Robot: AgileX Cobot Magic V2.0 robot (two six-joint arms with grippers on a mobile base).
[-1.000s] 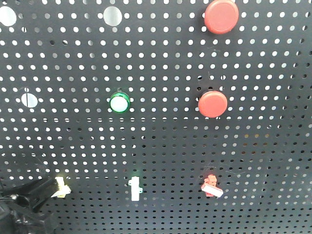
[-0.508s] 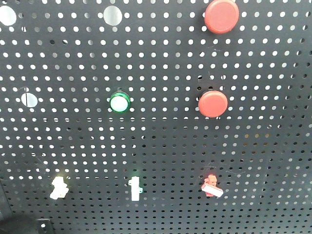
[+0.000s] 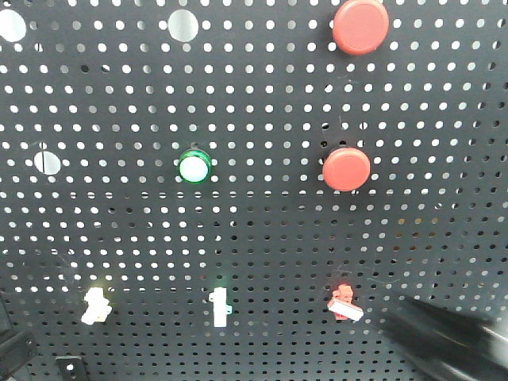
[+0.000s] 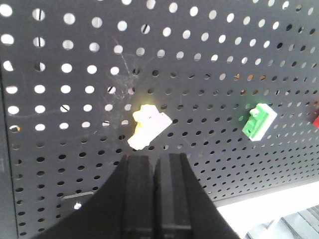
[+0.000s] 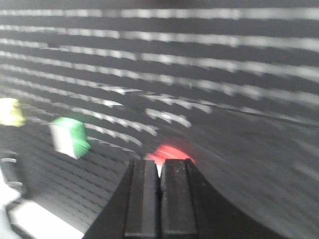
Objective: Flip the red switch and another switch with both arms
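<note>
The red switch (image 3: 344, 302) is a tiny red toggle with a white lever, low on the black pegboard (image 3: 262, 230). It shows blurred (image 5: 167, 152) just beyond my right gripper (image 5: 159, 162), which is shut with nothing held. The other switch, a pale yellow toggle (image 3: 95, 305), sits at the lower left. In the left wrist view this toggle (image 4: 148, 125) lies slightly above my shut, empty left gripper (image 4: 155, 158), apart from it. My right arm (image 3: 444, 337) is a dark blur to the lower right of the red switch. Only a bit of my left arm (image 3: 11, 353) shows at the bottom left corner.
A white-and-green toggle (image 3: 221, 307) sits between the two switches. Above are a green-ringed white button (image 3: 194, 167) and two big round red push buttons (image 3: 346, 169) (image 3: 360, 25). The board runs on below the toggles.
My left arm has drawn back down and left from the yellow toggle, leaving it uncovered. My right arm has come into view from the bottom right, moving fast toward the red switch.
</note>
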